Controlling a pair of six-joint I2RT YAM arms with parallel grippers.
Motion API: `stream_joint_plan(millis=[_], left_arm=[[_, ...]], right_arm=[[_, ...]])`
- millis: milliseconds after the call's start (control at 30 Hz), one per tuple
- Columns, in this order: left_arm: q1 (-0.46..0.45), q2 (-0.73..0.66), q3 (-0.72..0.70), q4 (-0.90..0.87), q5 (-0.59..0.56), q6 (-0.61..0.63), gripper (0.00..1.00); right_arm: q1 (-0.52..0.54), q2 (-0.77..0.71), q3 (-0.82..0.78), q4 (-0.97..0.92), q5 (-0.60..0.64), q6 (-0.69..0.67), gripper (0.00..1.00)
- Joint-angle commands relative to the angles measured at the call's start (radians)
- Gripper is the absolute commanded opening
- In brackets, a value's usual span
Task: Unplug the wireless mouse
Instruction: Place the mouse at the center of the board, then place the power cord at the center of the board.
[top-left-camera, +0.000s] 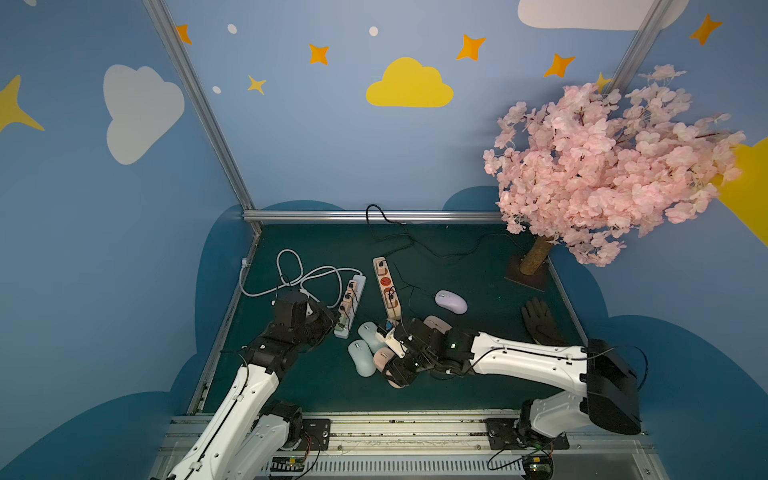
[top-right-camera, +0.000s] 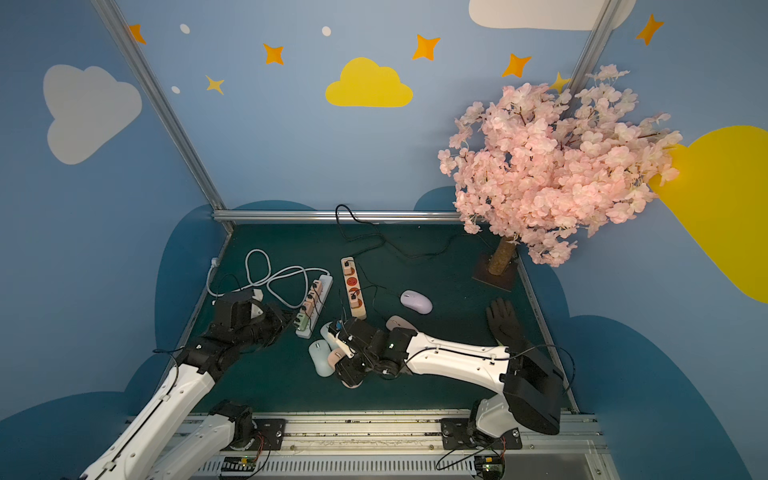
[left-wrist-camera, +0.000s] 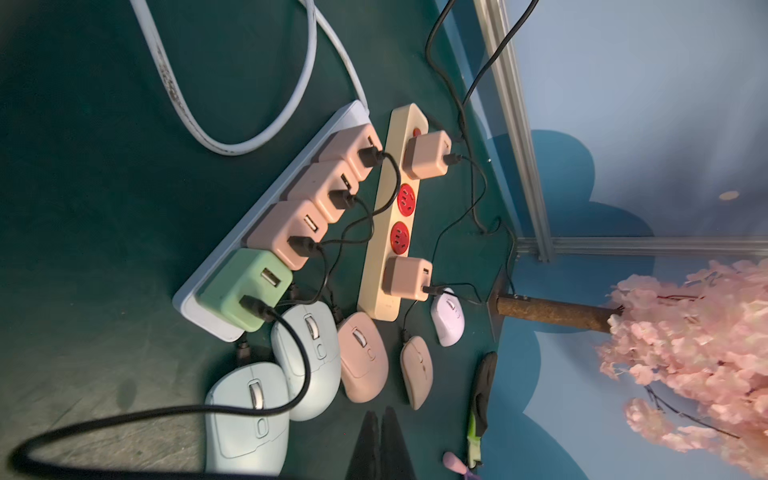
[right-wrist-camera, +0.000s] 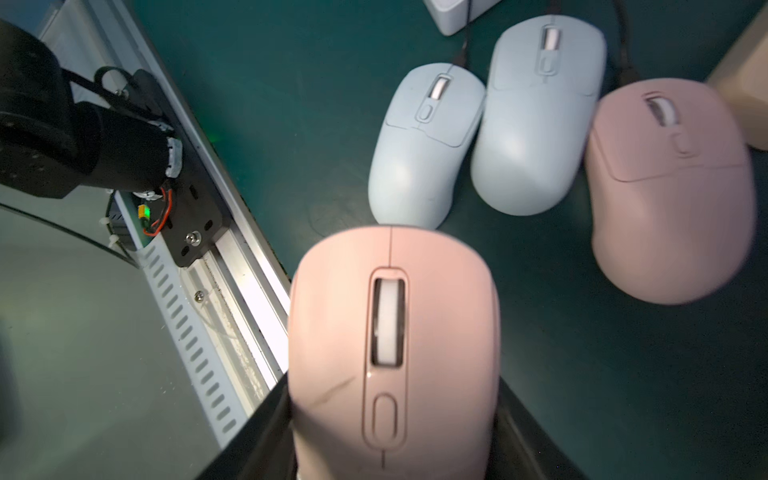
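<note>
Right gripper (right-wrist-camera: 393, 376), clamped across the flanks of a matte pink plastic wireless mouse (right-wrist-camera: 392, 332), with one black finger (right-wrist-camera: 257, 432) on each side. The mouse's rear and the finger roots are cut off by the edge of the right wrist view. In both top views the gripper body covers nearly all of the mouse and leaves only a pink rim. Whether its underside touches the dark green table mat (right-wrist-camera: 291, 104) cannot be made out. Its long axis runs in line with the fingers, with the scroll wheel and nose pointing away from the wrist, toward the robot's left side. Just ahead of the nose lie two pale blue plastic mice (right-wrist-camera: 424, 145) side by side. Beside them is a second, rounder pink mouse (right-wrist-camera: 669, 191), blurred at the margin. All three point their noses toward the power strips. Left gripper (left-wrist-camera: 380, 415), jaws together, hovers near the end of a long white power strip (left-wrist-camera: 189, 302), where a mint green square charger (left-wrist-camera: 241, 286) sits. A thin black cable (left-wrist-camera: 208, 410) leaves that charger, loops over a blue mouse and runs out of frame beneath the gripper; whether it is pinched cannot be told. A cream power strip with red sockets (left-wrist-camera: 376, 270) lies alongside. A lilac mouse (top-left-camera: 451, 301), a black glove (top-left-camera: 540, 322) and a pink blossom tree (top-left-camera: 602, 166) stand farther right.
</note>
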Motion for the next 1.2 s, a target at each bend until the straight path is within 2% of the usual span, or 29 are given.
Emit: stream_joint_plan(millis=[0,67,200,333,467,667,1000,1167], left_arm=[[-0.004,0.01,0.046,-0.066,0.003,0.106,0.04],[-0.016,0.021,0.057,-0.1,0.002,0.157,0.04],[-0.034,0.046,0.071,-0.168,-0.016,0.237,0.04],[-0.042,0.057,0.074,-0.208,-0.044,0.268,0.04],[-0.041,0.056,0.069,-0.211,-0.049,0.268,0.04],[-0.042,0.047,0.064,-0.219,-0.052,0.269,0.04],[-0.041,0.041,0.062,-0.223,-0.039,0.267,0.04],[-0.04,0.038,0.06,-0.248,-0.044,0.267,0.04]], right_arm=[[0.001,-0.088,-0.021,-0.143,0.211,0.13,0.0],[-0.006,-0.127,-0.037,-0.255,0.322,0.23,0.0],[-0.043,-0.193,-0.071,-0.477,0.42,0.353,0.0],[-0.129,-0.272,-0.15,-0.583,0.432,0.415,0.0],[-0.228,-0.36,-0.253,-0.582,0.449,0.43,0.0],[-0.396,-0.42,-0.32,-0.507,0.355,0.376,0.0],[-0.615,-0.221,-0.315,-0.394,0.205,0.257,0.0],[-0.68,-0.114,-0.306,-0.382,0.11,0.225,0.02]])
